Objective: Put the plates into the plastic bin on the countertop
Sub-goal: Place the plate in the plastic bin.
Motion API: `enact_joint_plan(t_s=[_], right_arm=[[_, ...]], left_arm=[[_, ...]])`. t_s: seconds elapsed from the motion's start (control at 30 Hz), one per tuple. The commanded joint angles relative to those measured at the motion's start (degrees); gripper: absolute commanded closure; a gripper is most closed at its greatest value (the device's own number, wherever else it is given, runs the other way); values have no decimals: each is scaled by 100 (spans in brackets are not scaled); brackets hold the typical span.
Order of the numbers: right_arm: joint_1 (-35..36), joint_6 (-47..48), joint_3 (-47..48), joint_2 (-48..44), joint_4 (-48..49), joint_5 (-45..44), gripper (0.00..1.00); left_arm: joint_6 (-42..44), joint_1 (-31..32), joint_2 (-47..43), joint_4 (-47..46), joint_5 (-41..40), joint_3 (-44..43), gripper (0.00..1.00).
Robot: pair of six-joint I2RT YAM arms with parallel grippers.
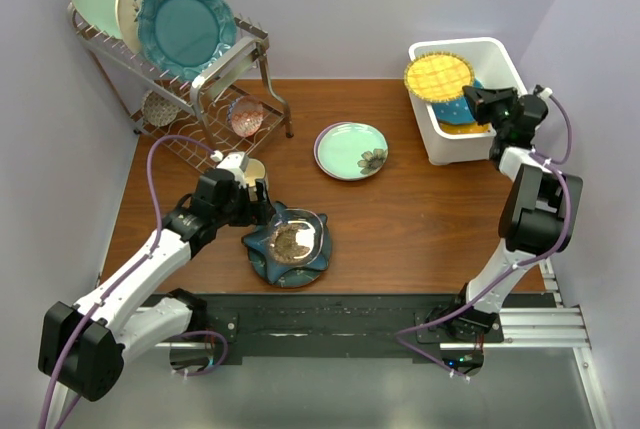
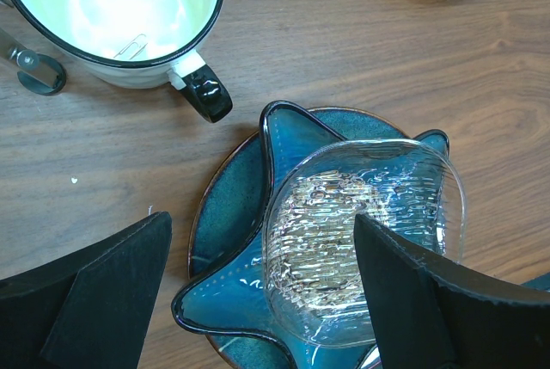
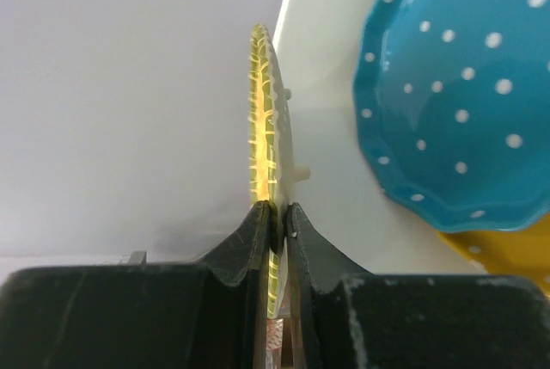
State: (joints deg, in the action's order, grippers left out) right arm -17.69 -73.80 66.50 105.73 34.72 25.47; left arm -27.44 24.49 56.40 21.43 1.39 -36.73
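From overhead, the right gripper (image 1: 487, 101) was clamped on the rim of the yellow lattice plate (image 1: 438, 74). It held the plate out ahead of its fingers over the plastic bin (image 1: 497, 49), above the blue dotted plate (image 1: 465, 111) lying inside. The left gripper (image 1: 268, 205) hovered by the dark teal plate (image 1: 262, 254), which carried a clear glass dish (image 1: 298, 237). The pale green plate (image 1: 351, 149) sat on the countertop (image 1: 420, 219) beyond it, nearer the left arm than the right, I'd judge.

Down the left wrist, the jaws stood wide and held nothing. The teal plate lay right below and between them, with a cream cup (image 2: 129, 8) ahead to the left.

Down the right wrist, the jaws were pinched narrow on the yellow plate, seen edge-on, its flat running straight out from the fingers. The bin's white wall and the blue plate lay off to its right. So the drop looked to hinge on lowering the plate that way before letting go.
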Motion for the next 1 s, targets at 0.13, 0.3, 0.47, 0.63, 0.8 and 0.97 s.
enact_joint_plan(t_s=[0.13, 0.3, 0.47, 0.63, 0.8, 0.97], right_arm=[[-129, -258, -23, -27, 668, -60, 100], [-191, -345, 82, 105, 676, -113, 100], [-261, -442, 179, 211, 685, -166, 100], [-270, -512, 381, 360, 641, -183, 100], [-278, -504, 495, 387, 484, -262, 100], [-270, -486, 522, 448, 413, -332, 100]], left_arm=[[-51, -23, -24, -218, 28, 17, 8], [-51, -32, -24, -218, 11, 17, 8], [-51, -32, -33, -227, 2, 17, 8], [-51, -23, -33, -218, -7, 17, 9], [-60, -23, -33, -236, -16, 26, 8], [-60, -32, -6, -253, -7, 34, 8]])
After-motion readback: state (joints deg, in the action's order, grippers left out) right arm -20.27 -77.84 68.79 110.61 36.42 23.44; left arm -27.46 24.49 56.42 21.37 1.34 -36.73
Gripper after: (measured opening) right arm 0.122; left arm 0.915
